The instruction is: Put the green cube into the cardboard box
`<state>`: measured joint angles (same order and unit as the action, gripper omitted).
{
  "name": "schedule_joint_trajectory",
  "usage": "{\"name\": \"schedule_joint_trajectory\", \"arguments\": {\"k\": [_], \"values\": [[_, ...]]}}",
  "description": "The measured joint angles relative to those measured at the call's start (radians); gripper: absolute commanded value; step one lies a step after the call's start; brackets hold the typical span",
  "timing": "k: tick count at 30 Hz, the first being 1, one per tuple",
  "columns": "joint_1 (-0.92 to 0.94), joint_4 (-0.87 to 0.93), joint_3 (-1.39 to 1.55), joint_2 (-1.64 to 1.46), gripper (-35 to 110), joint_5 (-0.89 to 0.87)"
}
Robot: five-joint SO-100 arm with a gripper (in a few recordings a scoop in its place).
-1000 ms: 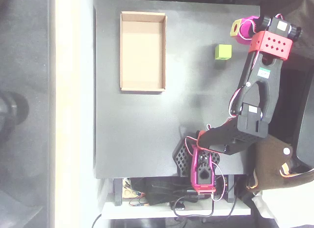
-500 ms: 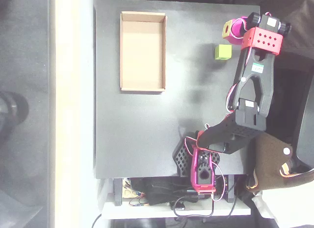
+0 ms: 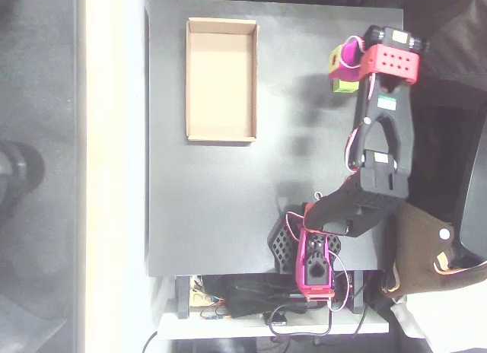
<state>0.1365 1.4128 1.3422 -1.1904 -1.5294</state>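
Note:
The green cube (image 3: 345, 84) lies on the black table at the upper right in the overhead view; only its lower part shows. My magenta gripper (image 3: 342, 67), which carries a yellow-green patch, hangs directly over the cube and hides its top. Its fingers point down out of sight, and the jaws stand open, but I cannot tell whether they touch the cube. The cardboard box (image 3: 221, 79), a shallow tan tray with nothing in it, sits at the upper left of the table, well to the left of the cube.
The arm's base (image 3: 308, 254) and its cables stand at the table's bottom edge. The black table (image 3: 221, 208) is bare between cube and box. A brown object (image 3: 422, 243) lies off the right edge.
The arm has swung left across the frames. The gripper went from right of the cube to directly above it, now covering the cube's upper part. The cube and box stayed put.

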Motion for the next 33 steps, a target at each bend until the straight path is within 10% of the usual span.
{"name": "schedule_joint_trajectory", "arguments": {"k": [33], "values": [[-0.032, -0.012, 0.008, 0.109, 45, 0.002]]}}
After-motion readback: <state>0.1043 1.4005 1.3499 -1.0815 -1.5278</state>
